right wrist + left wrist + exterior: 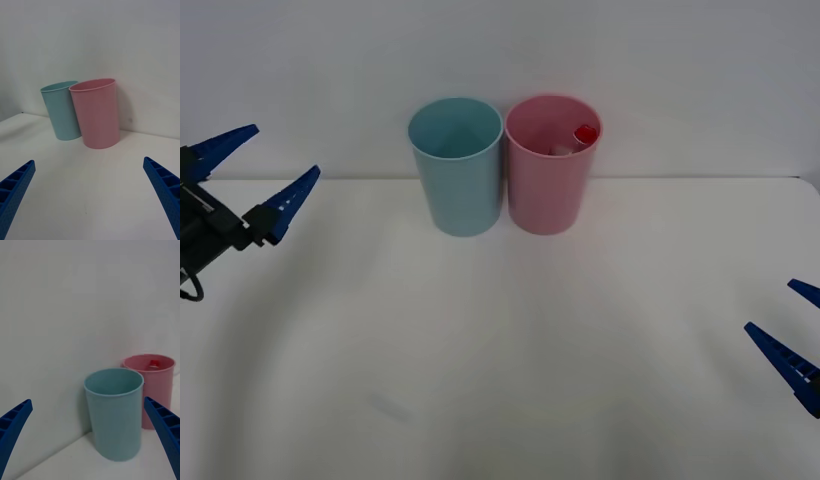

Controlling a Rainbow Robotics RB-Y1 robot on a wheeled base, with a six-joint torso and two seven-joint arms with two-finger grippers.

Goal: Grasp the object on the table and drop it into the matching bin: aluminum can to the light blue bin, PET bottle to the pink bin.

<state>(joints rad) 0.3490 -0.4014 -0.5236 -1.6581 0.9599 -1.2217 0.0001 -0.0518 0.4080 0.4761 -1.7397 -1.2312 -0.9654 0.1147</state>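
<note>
The PET bottle (582, 137) lies inside the pink bin (551, 185), with its red cap (153, 362) showing just below the rim. The light blue bin (457, 175) stands touching the pink bin on its left, at the back of the white table (500, 350). My left gripper (268, 168) hovers open at the far left, raised above the table, with nothing between its fingers. My right gripper (798, 335) is open at the right edge, raised above the table. In the right wrist view both bins, pink bin (96, 114) and light blue bin (62, 111), stand ahead of the open fingers.
A plain white wall rises directly behind the bins. The table's back edge runs just behind them.
</note>
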